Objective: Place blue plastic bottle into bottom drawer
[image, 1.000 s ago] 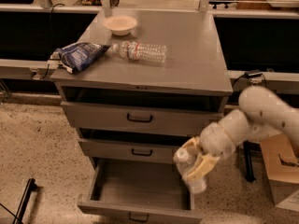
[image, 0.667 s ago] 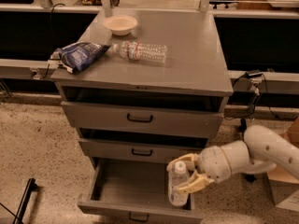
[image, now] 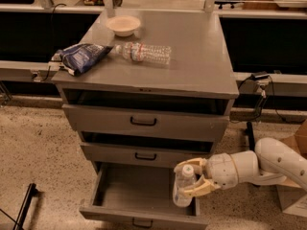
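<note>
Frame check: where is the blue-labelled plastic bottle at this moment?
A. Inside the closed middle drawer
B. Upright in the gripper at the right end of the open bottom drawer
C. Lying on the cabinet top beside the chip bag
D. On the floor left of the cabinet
B: the blue plastic bottle stands upright with the gripper closed around it, at the right end of the pulled-out bottom drawer.

Label of the blue plastic bottle [image: 181, 197] partly behind the tool [image: 186, 180] at the bottom drawer [image: 136, 188]; arm [image: 280, 161] past the right edge.
</note>
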Controlling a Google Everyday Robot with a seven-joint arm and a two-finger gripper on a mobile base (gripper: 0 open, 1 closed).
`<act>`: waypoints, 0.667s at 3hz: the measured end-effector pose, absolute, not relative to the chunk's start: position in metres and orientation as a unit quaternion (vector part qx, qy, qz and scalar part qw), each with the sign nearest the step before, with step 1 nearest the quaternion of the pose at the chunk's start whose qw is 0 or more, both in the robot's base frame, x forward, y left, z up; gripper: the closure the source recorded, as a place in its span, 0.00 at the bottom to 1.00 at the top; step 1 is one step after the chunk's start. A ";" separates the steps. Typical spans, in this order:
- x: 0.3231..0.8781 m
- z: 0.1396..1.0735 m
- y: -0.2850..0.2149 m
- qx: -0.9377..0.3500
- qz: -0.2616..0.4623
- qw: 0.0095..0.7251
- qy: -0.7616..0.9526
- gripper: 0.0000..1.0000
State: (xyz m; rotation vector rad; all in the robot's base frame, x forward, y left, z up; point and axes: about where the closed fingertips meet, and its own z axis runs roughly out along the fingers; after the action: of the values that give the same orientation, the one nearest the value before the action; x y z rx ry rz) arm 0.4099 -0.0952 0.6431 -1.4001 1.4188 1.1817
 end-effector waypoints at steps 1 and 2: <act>0.446 0.610 -0.078 -0.546 0.449 0.444 0.551 1.00; 0.487 0.557 -0.051 -0.531 0.425 0.496 0.541 1.00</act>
State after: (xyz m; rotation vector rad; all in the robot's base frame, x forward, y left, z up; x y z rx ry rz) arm 0.4873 -0.0507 0.5574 -1.2855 1.3100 1.0293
